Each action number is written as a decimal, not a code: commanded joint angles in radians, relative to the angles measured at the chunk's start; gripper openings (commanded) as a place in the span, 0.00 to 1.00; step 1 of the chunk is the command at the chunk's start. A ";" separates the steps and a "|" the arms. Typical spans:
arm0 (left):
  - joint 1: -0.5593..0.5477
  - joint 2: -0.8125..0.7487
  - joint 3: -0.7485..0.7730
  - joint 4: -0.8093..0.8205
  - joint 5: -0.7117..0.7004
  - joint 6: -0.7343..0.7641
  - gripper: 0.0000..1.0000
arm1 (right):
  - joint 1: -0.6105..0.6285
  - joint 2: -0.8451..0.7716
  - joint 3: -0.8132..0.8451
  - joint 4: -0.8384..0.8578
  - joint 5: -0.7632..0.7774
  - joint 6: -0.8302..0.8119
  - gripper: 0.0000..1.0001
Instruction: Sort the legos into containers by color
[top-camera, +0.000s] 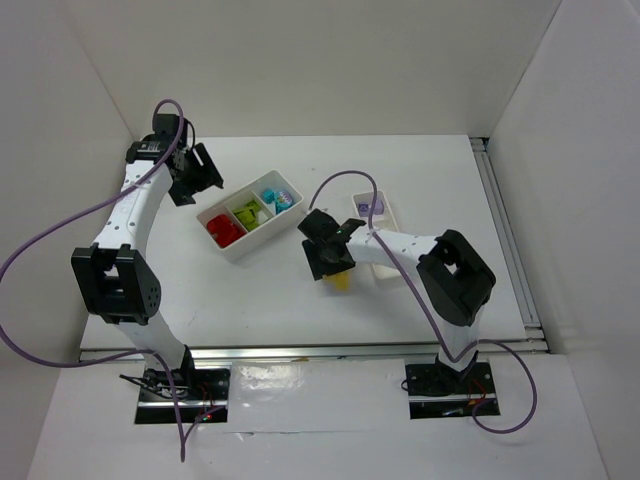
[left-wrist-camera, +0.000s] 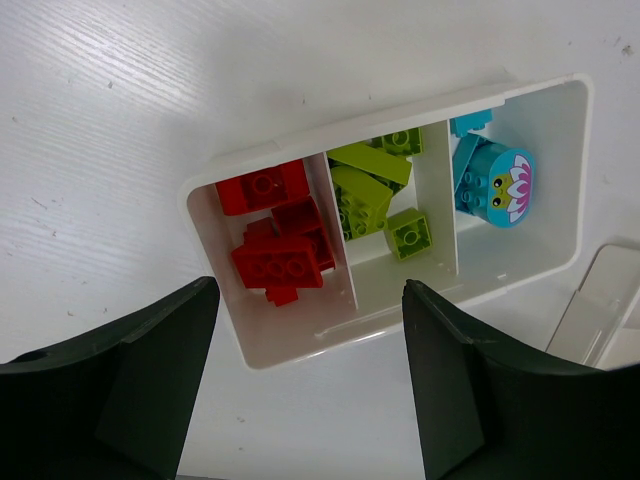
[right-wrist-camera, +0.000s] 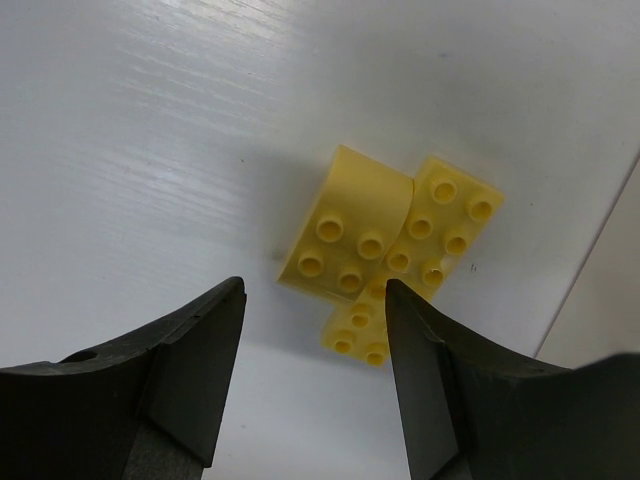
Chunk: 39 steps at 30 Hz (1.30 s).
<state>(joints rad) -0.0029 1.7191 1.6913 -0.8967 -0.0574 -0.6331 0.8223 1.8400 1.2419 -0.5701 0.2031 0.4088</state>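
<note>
The wider white tray (top-camera: 268, 238) holds red legos (top-camera: 224, 229), lime green legos (top-camera: 247, 212) and teal legos (top-camera: 277, 196) in separate compartments. In the left wrist view the tray (left-wrist-camera: 300, 348) shows the red (left-wrist-camera: 277, 250), green (left-wrist-camera: 372, 195) and teal (left-wrist-camera: 492, 180) pieces. My left gripper (top-camera: 196, 172) (left-wrist-camera: 308, 295) is open and empty, above the tray's near edge. Two yellow legos (right-wrist-camera: 350, 235) lie clustered on the table (top-camera: 342, 282). My right gripper (top-camera: 330, 255) (right-wrist-camera: 315, 290) is open, just above and short of them. A lilac lego (top-camera: 365, 207) sits in the narrower tray (top-camera: 388, 212).
The narrower tray's edge (right-wrist-camera: 612, 290) lies right beside the yellow cluster, and its corner shows in the left wrist view (left-wrist-camera: 608, 310). White walls enclose the table at the back and sides. A metal rail (top-camera: 505, 230) runs along the right edge.
</note>
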 joint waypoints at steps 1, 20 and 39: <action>-0.002 0.008 0.022 0.010 -0.007 -0.005 0.84 | 0.008 -0.007 0.024 -0.022 0.028 0.015 0.65; -0.002 -0.010 0.004 0.010 -0.019 -0.005 0.84 | 0.017 0.085 0.097 -0.002 -0.033 -0.056 0.64; -0.002 -0.001 0.013 0.010 -0.019 -0.005 0.84 | 0.029 0.001 0.067 0.079 -0.140 -0.136 0.50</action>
<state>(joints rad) -0.0029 1.7191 1.6905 -0.8967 -0.0669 -0.6331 0.8345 1.8996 1.3159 -0.5167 0.1005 0.2996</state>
